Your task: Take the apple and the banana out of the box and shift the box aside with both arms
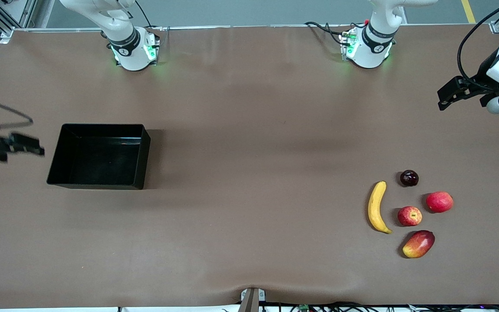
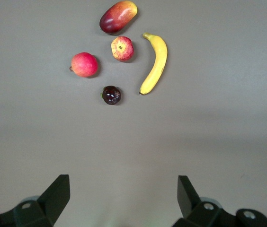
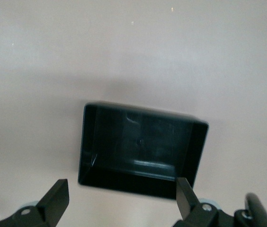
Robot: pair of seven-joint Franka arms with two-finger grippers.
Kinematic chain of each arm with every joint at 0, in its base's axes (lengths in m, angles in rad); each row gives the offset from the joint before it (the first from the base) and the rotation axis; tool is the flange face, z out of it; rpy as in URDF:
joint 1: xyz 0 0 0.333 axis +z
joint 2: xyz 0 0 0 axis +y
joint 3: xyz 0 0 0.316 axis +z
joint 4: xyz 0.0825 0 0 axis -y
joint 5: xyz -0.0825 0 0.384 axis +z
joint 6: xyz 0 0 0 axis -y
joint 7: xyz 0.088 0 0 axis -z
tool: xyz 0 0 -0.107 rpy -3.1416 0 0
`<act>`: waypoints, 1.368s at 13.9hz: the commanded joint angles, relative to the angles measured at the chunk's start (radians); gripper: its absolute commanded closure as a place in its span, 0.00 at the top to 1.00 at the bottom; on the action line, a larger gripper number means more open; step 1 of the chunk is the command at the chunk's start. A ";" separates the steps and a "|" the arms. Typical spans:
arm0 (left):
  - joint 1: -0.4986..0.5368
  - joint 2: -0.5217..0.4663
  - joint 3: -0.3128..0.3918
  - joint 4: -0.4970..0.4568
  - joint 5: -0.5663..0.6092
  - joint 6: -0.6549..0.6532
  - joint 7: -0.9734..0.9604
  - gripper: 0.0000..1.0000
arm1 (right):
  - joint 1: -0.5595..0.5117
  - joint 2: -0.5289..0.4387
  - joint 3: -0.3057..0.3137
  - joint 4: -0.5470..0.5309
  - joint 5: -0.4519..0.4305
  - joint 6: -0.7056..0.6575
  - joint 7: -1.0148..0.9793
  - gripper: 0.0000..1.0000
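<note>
fruit is already out of the box point(image 1: 99, 157): we see it empty at the middle left of the front frame, toward the right arm's end of the table point(image 1: 249, 108). the banana point(image 1: 377, 212) and the apple point(image 1: 409, 216) lie just beside each other at the lower right of that frame, among a mango point(image 1: 419, 244), a plain red fruit point(image 1: 439, 202) and a dark plum point(image 1: 409, 178).

we judge the task to be at its end, the box seemingly set aside; if more shifting is wanted, each arm would have to come to a wall of the box.

our left end effector point(image 1: 446, 97) hangs at the right edge of the front frame, fingers spread wide and empty. our right end effector point(image 1: 26, 145) hovers at the left edge just beside the box, likewise wide apart and holding nothing.

left wrist view alone shows the apple's stem dimple; right wrist view, somewhat blurred, shows the box's bare floor.
</note>
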 commanded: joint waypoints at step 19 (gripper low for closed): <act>-0.004 -0.020 0.007 0.012 -0.008 -0.028 0.020 1.00 | 0.000 -0.346 -0.007 -0.357 -0.067 0.032 0.133 1.00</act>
